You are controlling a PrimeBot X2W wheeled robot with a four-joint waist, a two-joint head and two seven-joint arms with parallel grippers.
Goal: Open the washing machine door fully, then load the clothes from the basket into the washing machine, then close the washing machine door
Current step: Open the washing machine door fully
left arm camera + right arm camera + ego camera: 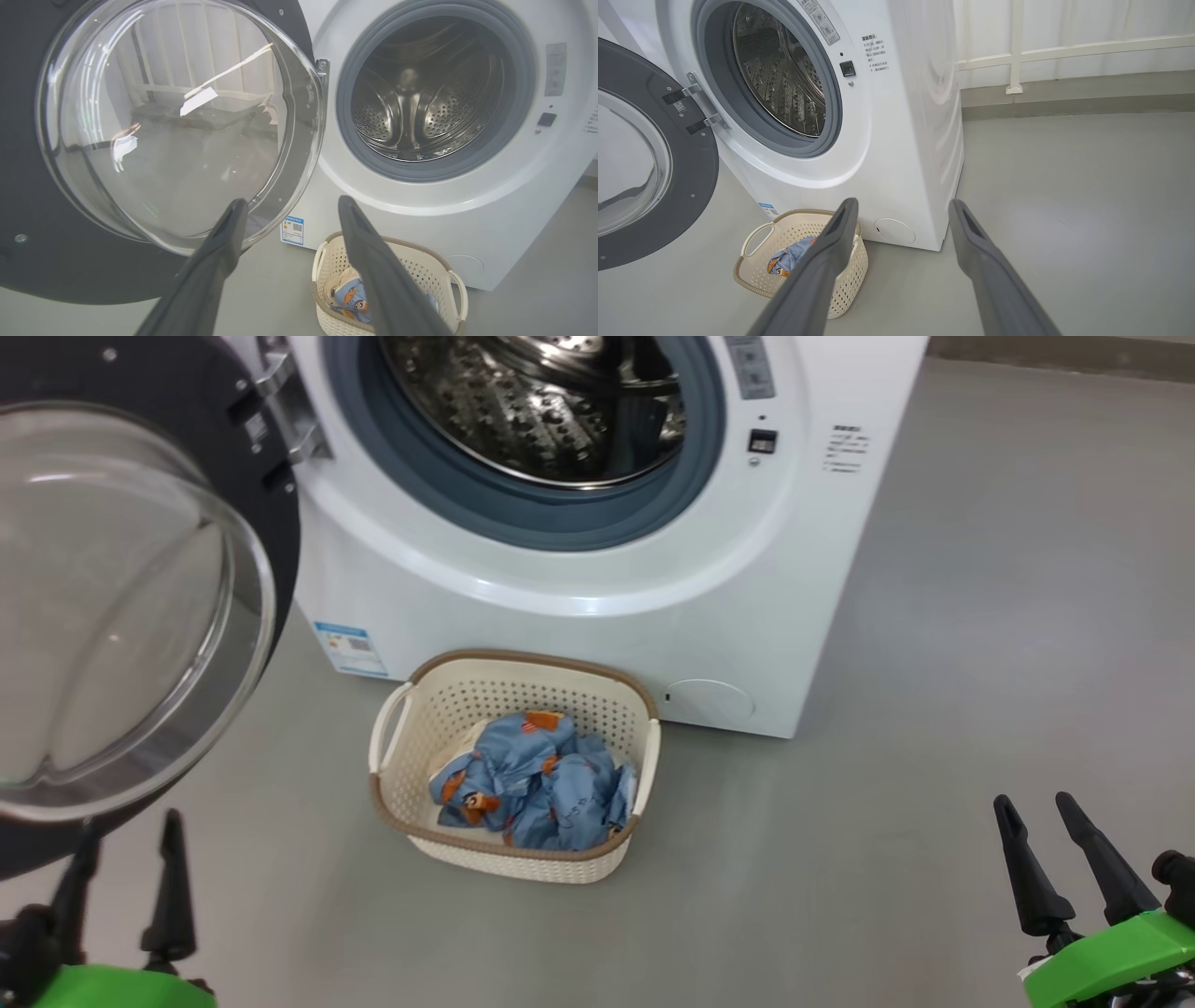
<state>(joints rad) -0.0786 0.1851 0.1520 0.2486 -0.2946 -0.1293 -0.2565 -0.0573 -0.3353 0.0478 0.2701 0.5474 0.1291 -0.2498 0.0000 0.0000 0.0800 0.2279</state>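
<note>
- Black-rimmed and round, the washing machine door is swung wide open on my left side. Its clear glass bowl bulges out toward me.
- Behind it stands the big white washing machine. I can look right into its shiny steel drum full of little holes, with a grey-blue rubber ring around the hole.
- The basket sits on the grey floor, just in front of the machine and below the round hole. A blue label is near it on the machine.
- The clothes lie bunched up inside the basket. They are blue with small orange pictures, and a bit of cream cloth shows under them.
- My left hand is low on the left, just under the edge of the door. Its two dark fingers are spread apart and hold nothing.
- My right hand is low on the right, over bare floor and well apart from the basket. Its fingers are spread apart too, with nothing between them.
</note>
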